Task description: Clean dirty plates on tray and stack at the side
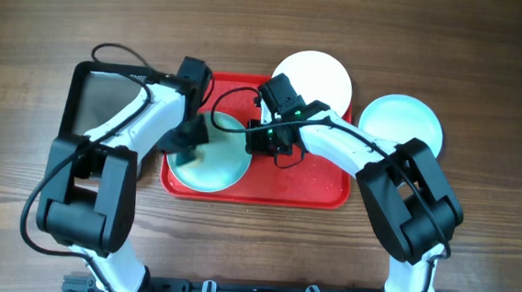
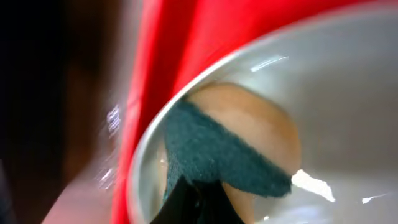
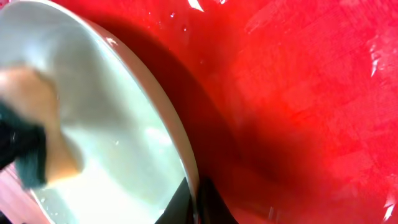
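Observation:
A pale aqua plate [image 1: 212, 161] lies on the left part of the red tray [image 1: 304, 188]. My left gripper [image 1: 190, 139] is shut on a sponge [image 2: 249, 155], tan with a dark green scrub face, and presses it on the plate's inside [image 2: 336, 99]. My right gripper [image 1: 263, 142] is shut on the plate's right rim [image 3: 180, 149], one finger on each side. The white plate [image 1: 326, 77] rests at the tray's back edge. The second aqua plate [image 1: 401, 121] lies on the table to the tray's right.
A dark metal tray [image 1: 98, 98] sits on the wooden table left of the red tray. My left arm reaches over the red tray's left half, my right arm over its right half.

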{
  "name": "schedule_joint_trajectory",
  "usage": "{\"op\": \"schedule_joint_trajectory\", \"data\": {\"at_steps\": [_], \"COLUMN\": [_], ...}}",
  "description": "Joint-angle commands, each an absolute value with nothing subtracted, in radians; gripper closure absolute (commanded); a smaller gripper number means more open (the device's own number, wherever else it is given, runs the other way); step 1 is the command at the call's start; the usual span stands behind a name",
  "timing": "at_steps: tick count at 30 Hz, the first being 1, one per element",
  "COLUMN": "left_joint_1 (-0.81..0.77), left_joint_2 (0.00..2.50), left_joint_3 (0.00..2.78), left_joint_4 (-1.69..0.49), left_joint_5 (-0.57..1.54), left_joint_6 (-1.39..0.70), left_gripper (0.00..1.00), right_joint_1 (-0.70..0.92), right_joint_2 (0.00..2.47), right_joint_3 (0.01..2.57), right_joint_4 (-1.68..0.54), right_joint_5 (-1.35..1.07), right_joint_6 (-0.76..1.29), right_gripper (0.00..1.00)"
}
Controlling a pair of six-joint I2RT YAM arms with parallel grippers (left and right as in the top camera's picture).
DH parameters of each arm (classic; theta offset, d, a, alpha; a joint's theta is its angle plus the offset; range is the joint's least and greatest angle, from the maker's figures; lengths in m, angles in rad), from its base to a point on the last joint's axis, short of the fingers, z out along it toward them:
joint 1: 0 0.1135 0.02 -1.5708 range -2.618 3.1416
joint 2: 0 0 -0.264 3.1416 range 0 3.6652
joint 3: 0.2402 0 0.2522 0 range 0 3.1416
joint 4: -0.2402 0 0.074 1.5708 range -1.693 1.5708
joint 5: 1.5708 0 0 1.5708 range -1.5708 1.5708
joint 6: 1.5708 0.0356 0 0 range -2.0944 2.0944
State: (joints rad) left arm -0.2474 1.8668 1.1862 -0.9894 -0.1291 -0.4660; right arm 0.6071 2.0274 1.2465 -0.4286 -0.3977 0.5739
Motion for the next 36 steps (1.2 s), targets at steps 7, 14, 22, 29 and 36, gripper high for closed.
{"op": "schedule_joint_trajectory", "data": {"at_steps": [7, 14, 22, 29, 36], "left_joint_1": [-0.166, 0.000, 0.136, 0.139, 0.139], "left_joint_2": [1.853, 1.837, 1.837, 1.837, 1.839], "left_joint_3": [1.532, 1.582, 1.580, 1.492, 1.393], "left_joint_4": [-1.262, -1.246, -1.244, -1.166, -1.087], "left_joint_5": [-0.184, -0.192, -0.191, -0.145, -0.123], "left_joint_6": [-0.414, -0.395, -0.396, -0.396, -0.396], "left_gripper": [0.96, 0.96, 0.96, 0.96, 0.96], "right_joint_1": [0.597, 0.597, 0.599, 0.701, 0.881], "right_joint_2": [2.040, 2.040, 1.955, 1.771, 1.756], "right_joint_3": [1.256, 1.257, 1.328, 1.328, 1.328], "right_joint_4": [-0.437, -0.425, -0.518, -0.643, -0.671], "right_joint_5": [-0.397, -0.397, -0.266, 0.376, 0.956], "right_joint_6": [0.567, 0.550, 0.443, 0.388, 0.365], "right_gripper": [0.96, 0.96, 0.96, 0.96, 0.96]}}
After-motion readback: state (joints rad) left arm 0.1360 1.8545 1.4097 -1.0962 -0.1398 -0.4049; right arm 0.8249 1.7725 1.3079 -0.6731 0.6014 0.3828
